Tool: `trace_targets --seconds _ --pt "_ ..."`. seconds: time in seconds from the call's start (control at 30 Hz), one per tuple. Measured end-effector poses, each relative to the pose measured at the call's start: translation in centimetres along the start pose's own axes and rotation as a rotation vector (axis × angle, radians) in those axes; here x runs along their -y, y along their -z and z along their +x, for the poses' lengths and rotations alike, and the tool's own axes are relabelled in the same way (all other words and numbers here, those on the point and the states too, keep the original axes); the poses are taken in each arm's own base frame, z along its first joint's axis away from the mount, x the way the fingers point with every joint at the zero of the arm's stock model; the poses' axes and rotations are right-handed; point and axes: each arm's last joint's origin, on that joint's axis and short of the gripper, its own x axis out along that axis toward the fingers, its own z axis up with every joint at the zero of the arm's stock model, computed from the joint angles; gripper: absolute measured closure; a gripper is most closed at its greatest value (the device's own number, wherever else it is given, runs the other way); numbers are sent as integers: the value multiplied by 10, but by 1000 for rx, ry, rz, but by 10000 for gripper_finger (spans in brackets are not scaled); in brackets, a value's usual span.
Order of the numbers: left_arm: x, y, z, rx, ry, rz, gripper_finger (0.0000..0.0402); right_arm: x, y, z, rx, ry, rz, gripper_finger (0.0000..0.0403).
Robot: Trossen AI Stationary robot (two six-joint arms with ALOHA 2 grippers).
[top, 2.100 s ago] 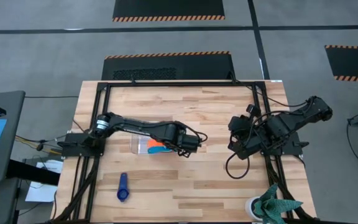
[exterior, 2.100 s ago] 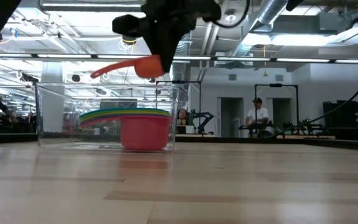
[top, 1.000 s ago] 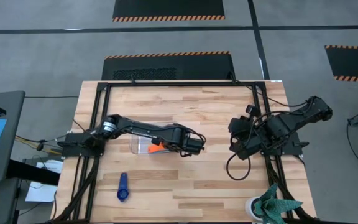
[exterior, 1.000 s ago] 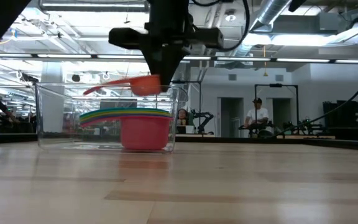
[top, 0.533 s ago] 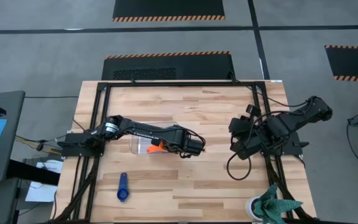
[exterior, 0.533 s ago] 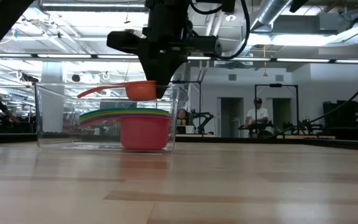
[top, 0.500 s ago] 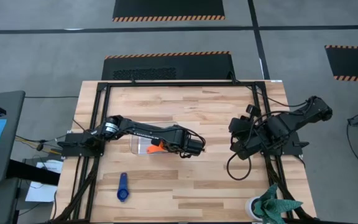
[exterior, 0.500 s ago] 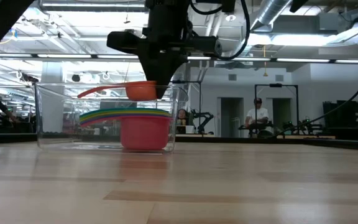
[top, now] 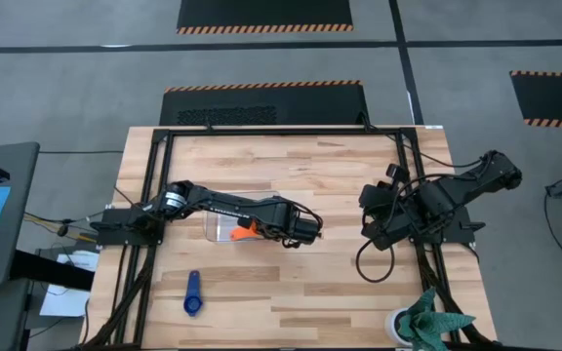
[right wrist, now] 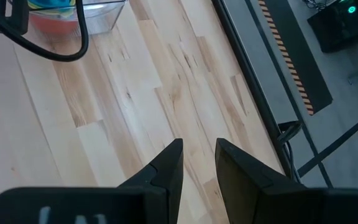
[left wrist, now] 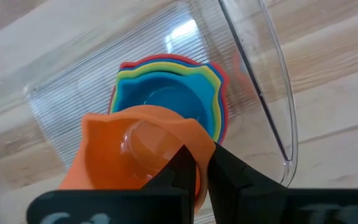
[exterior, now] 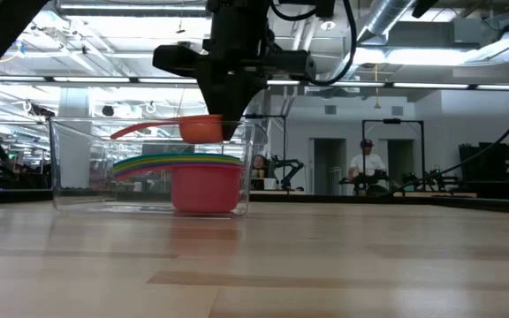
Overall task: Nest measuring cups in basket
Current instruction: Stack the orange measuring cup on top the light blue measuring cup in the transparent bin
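My left gripper is over the clear basket, shut on the orange measuring cup. Inside the basket stands a nested stack of cups, red outermost and blue innermost, resting on the basket floor. The orange cup hangs just above that stack, at the height of the basket's rim. A dark blue cup lies on the table near the near-left corner. My right gripper waits at the table's right side, slightly open. My left gripper pinches the orange cup's bowl wall on the side away from the handle, one finger inside the bowl and one outside. The fingers come from above, pointing down. The cup is lifted clear and about level, its handle pointing toward the table's left.
A black frame rail runs round the table's edges. A green leafy plant stands at the near-right corner. Bare wood lies between the basket and the right arm. A person stands far off in the room behind.
My left gripper has moved down toward the basket, bringing the orange cup from above the rim to rim height over the stack. The cup's handle, drooping before, has tipped nearer to level. Over the last half second nothing has moved.
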Motion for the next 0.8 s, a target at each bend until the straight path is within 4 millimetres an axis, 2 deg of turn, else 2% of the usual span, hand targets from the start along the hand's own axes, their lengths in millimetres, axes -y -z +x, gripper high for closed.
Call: trace_targets --seconds 0.27,0.6,0.8 --pt "2 0 0 5 23 1 377 0 0 0 0 0 1 285" --pt "4 0 0 -14 49 -42 260 0 0 0 0 0 1 285" --pt "4 -1 0 2 44 -73 221 0 0 0 0 0 2 285"
